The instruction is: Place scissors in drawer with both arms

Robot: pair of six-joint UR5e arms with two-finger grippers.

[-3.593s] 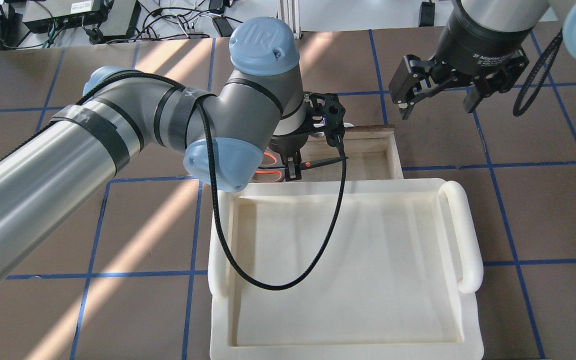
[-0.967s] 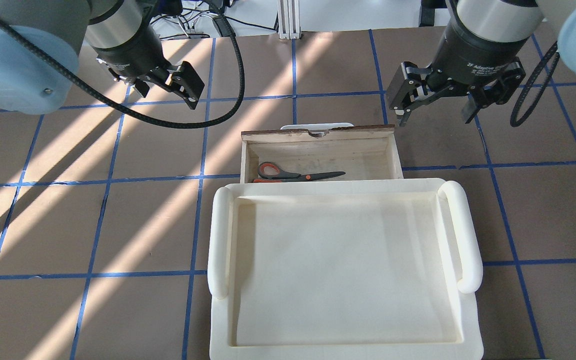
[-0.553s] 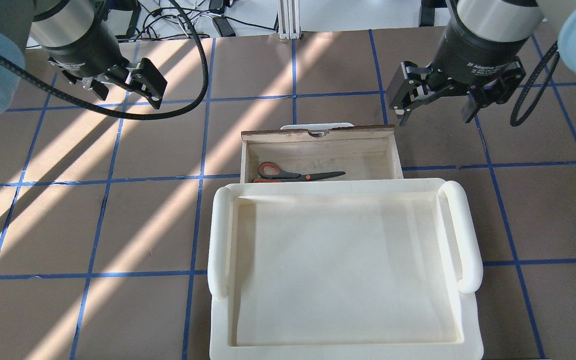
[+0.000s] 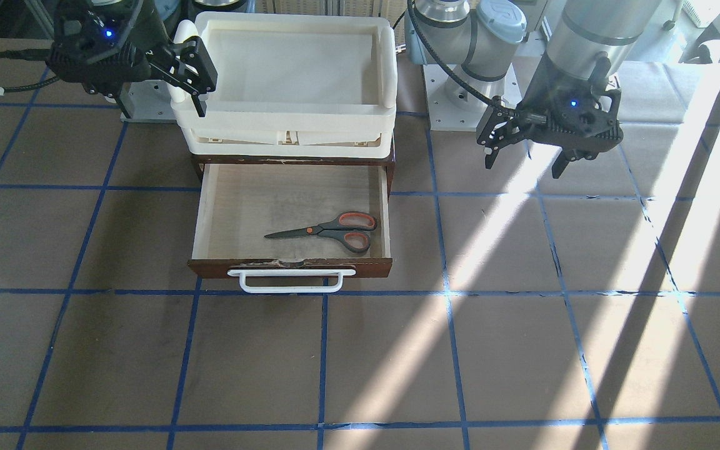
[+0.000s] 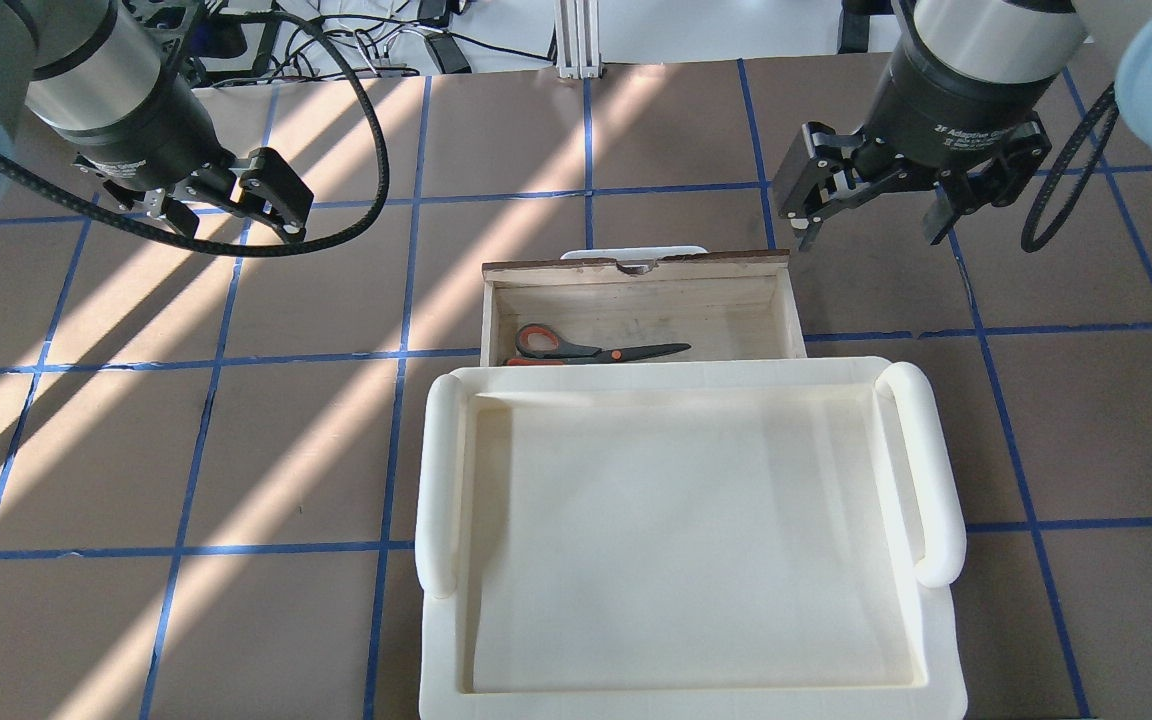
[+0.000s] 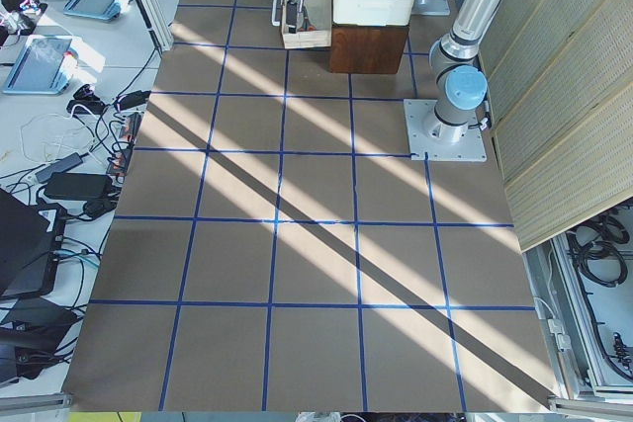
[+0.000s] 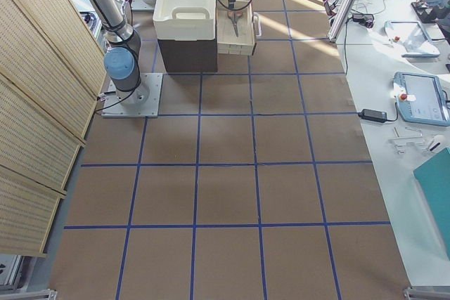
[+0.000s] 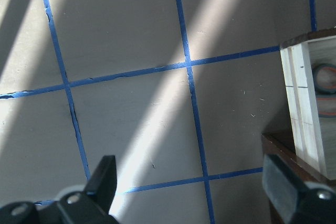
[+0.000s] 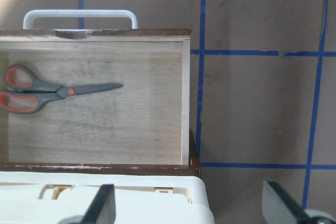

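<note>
1. The left gripper (image 5: 221,210) is hanging released, its fingers (image 5: 281,198) spread wide with nothing between them. 3.6 s ago it was down in the drawer with its fingers at the scissors. Now it is raised and well off to the robot's left of the drawer.
2. Against the picture 0.6 s ago, it is sitting a little further left and slightly nearer the robot, so the left arm is still pulling away.
3. The right gripper (image 5: 871,215) is also hanging released and empty, hovering just beyond the drawer's far right corner. It is keeping almost the same place as in all three earlier pictures.
4. The scissors (image 5: 586,350) are lying flat and closed on the pale floor of the drawer (image 5: 636,268), in its left half. The loops are pointing to the robot's left and the blades to its right, and nothing is touching them. They are lying as they did 1.0 s ago.
5. The drawer is standing pulled out, with its white handle (image 4: 291,287) facing away from the robot.
6. The cream tray (image 5: 921,470) is resting on the cabinet above it, and sun stripes are crossing the table (image 5: 236,430).
</note>
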